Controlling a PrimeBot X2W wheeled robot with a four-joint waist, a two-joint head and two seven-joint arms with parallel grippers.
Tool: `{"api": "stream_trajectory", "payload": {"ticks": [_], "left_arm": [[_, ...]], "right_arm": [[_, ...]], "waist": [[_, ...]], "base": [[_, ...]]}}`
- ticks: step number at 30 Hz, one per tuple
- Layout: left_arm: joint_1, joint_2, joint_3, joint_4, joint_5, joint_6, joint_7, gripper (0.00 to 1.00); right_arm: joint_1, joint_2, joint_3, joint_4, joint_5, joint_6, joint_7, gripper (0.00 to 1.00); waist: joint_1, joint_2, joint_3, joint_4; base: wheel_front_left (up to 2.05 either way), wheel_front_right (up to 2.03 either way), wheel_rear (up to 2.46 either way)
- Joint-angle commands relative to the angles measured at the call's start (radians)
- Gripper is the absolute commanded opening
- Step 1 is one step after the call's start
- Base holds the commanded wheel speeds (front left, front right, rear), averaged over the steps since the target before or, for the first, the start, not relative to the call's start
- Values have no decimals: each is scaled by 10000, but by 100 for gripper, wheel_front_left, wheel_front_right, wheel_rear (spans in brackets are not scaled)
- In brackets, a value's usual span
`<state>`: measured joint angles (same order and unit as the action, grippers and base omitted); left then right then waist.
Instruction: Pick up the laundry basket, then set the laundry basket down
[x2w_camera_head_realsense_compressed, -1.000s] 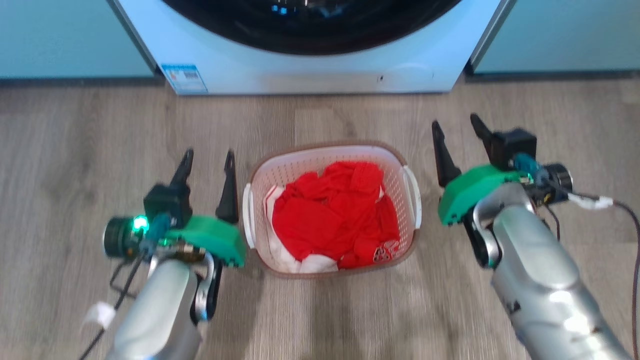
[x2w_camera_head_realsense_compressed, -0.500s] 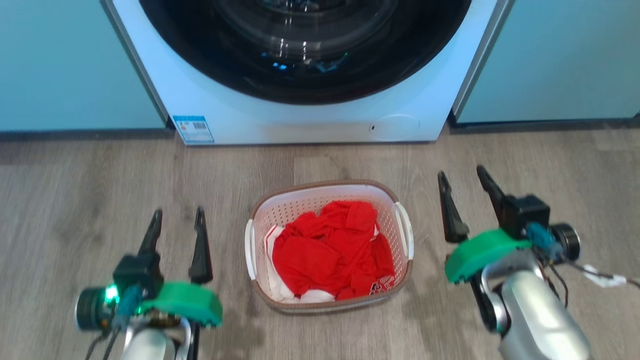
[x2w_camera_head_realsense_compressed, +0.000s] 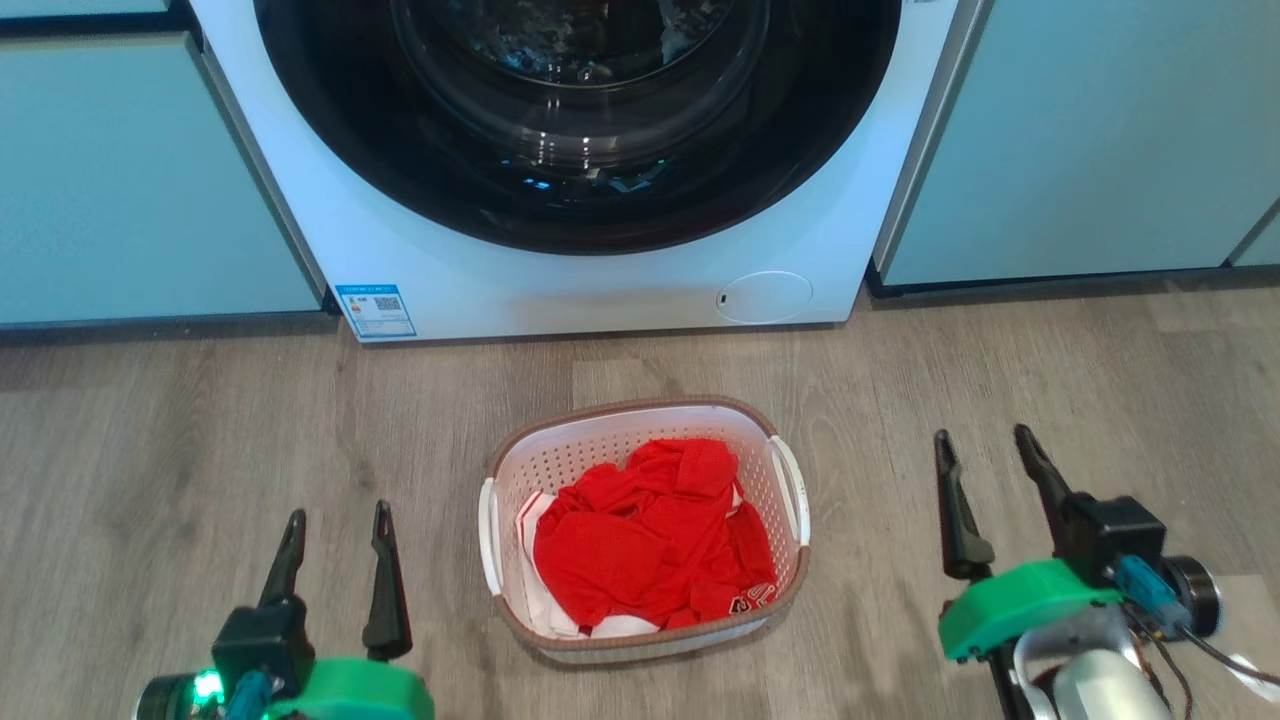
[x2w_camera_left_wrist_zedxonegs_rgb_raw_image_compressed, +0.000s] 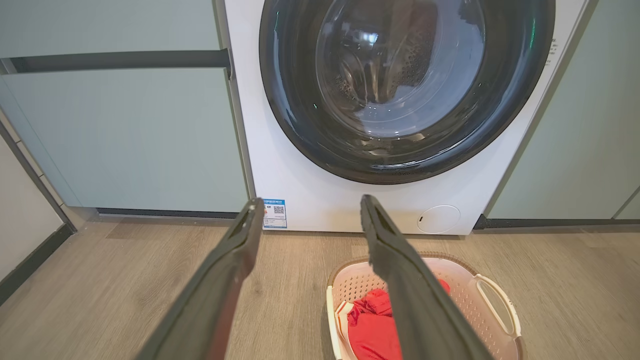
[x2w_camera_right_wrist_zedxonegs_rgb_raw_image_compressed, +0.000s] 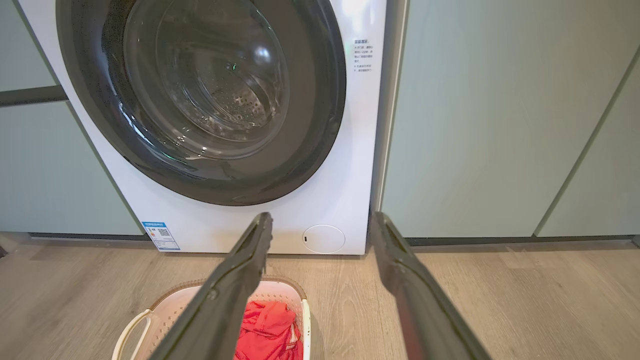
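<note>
Jaws stand wide and empty on both arms, and those are nearest us. In the head view the left gripper (x2w_camera_head_realsense_compressed: 337, 512) sits at about 8 o'clock of the basket (x2w_camera_head_realsense_compressed: 560, 470), and the right gripper (x2w_camera_head_realsense_compressed: 980, 435) at about 3 o'clock. Both are well apart from it, fingers pointing toward the washer (x2w_camera_head_realsense_compressed: 560, 290).

Between them the basket rests flat on the wood floor (x2w_camera_head_realsense_compressed: 200, 430), touched by neither arm. A heap of red cloth (x2w_camera_head_realsense_compressed: 650, 530) lies in it, with some white showing beneath. Its two white handles are free, the left handle (x2w_camera_head_realsense_compressed: 487, 540) at the basket's 9 o'clock and the right handle (x2w_camera_head_realsense_compressed: 790, 490) at its 3 o'clock.

At 12 o'clock of the basket, with a strip of bare floor between, the washer shows its round dark door (x2w_camera_head_realsense_compressed: 580, 120). Pale cabinets (x2w_camera_head_realsense_compressed: 130, 180) flank it at 10 and 2 o'clock.

We cannot say from this alone which end of the task we are at. The basket on the floor with both arms clear fits a lift not yet begun, and equally a set-down completed.

If the lift is to come, we judge that the next move calls for bringing each gripper inward and down to its own handle. The jaws would be kept wide until one finger passes through the handle loop. Both would then close together, so the basket rises level and the cloth does not spill.
</note>
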<state>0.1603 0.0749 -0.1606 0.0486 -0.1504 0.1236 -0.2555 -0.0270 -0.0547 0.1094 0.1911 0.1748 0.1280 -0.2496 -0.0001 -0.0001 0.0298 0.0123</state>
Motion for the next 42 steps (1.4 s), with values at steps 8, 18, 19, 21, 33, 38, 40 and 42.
{"api": "stream_trajectory", "payload": {"ticks": [8,18,19,21,33,38,40,42], "left_arm": [[5,-88,534,-441,102,-34,-62,100],[39,-106,610,-318,215,-180,-63,100],[43,-107,623,-296,213,-194,-63,100],[52,-110,654,-260,199,-222,-63,100],[108,-132,765,-97,58,-388,-63,100],[520,-136,387,689,54,-359,7,0],[582,-144,392,902,-32,-369,22,0],[539,-137,415,903,-278,-399,68,0]], "right_arm": [[362,45,-187,-711,-60,27,-122,100],[464,45,-76,-686,112,27,-122,100],[464,45,-70,-683,115,27,-122,100],[462,45,-65,-674,117,27,-122,100],[535,45,-82,-644,55,27,-122,100],[843,123,-289,140,46,0,20,0],[946,124,-275,346,130,0,34,0],[929,109,-287,335,376,1,74,0]], "waist": [[1,1,-260,-9],[1,1,-471,43],[1,1,-486,43],[1,1,-511,38],[1,1,-551,0],[1,1,-544,7],[1,1,-543,6],[1,1,-538,4]], "base": [[0,0,0],[0,0,0],[0,0,0],[0,0,0],[0,0,0],[0,0,0],[0,0,0],[0,0,0]]}}
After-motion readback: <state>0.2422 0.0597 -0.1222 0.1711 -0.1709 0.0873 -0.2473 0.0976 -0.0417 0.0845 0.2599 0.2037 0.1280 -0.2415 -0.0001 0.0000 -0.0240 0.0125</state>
